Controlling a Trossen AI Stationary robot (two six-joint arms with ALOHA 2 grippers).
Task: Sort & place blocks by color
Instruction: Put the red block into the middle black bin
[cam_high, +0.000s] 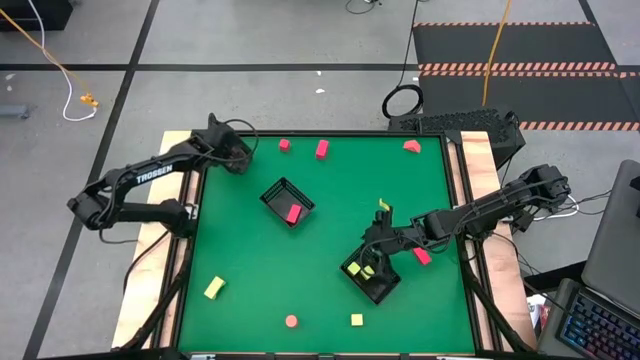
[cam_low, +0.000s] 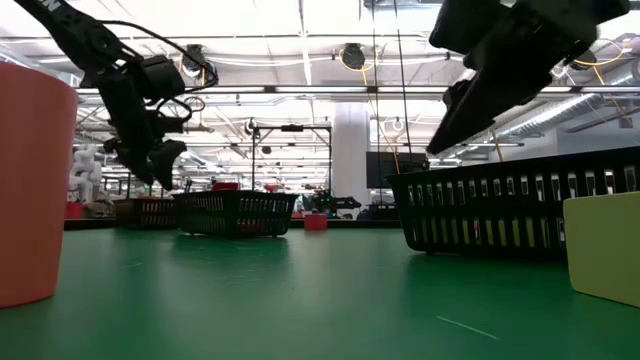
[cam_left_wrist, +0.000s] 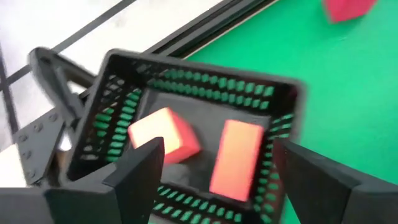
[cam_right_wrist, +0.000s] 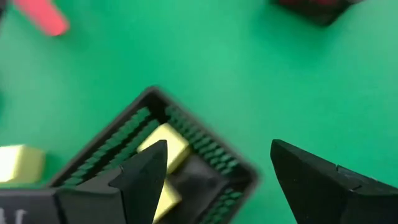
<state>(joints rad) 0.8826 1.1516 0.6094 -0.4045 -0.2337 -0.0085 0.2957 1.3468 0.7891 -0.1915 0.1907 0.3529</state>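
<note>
White "TROSSEN" lettering ran along the left arm (cam_high: 155, 172). Its fingers (cam_left_wrist: 134, 177) gaped, empty, above the 12 o'clock tray (cam_high: 273, 193) holding red blocks (cam_left_wrist: 235, 158). The right gripper (cam_high: 378, 243), spread empty, hovered over the 5 o'clock tray (cam_high: 385, 290) with yellow blocks (cam_right_wrist: 163, 144); others dotted the green surface (cam_high: 260, 270).

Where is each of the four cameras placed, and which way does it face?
High view: overhead, facing straight down on the table; both arms show.
Low view: at tabletop height, facing level across to the room; both arms hang in from above.
Left wrist view: on the left arm, facing the tray with red blocks; left gripper fingers open.
Right wrist view: on the right arm, facing the tray with yellow blocks; right gripper fingers open.
Shared: high and right wrist views both show the yellow tray.
</note>
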